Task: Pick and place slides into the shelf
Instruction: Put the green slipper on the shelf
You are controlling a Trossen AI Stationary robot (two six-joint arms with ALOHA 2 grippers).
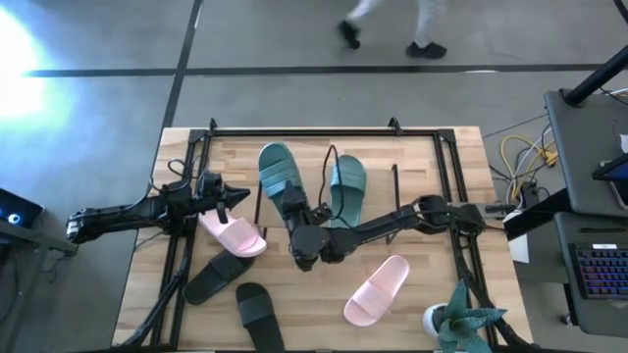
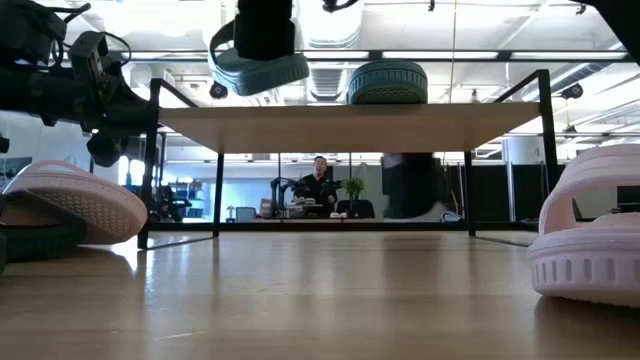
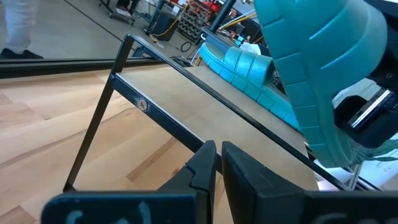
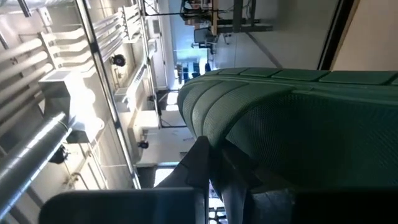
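Right gripper (image 1: 294,214) clamped shut on a teal-green slide (image 1: 276,173), held tilted above the shelf (image 2: 350,125) board beside its mate (image 1: 347,188) already resting there. Left gripper (image 1: 238,196) closed, empty, hovering just above a pink slide (image 1: 233,233) at the shelf's left edge.
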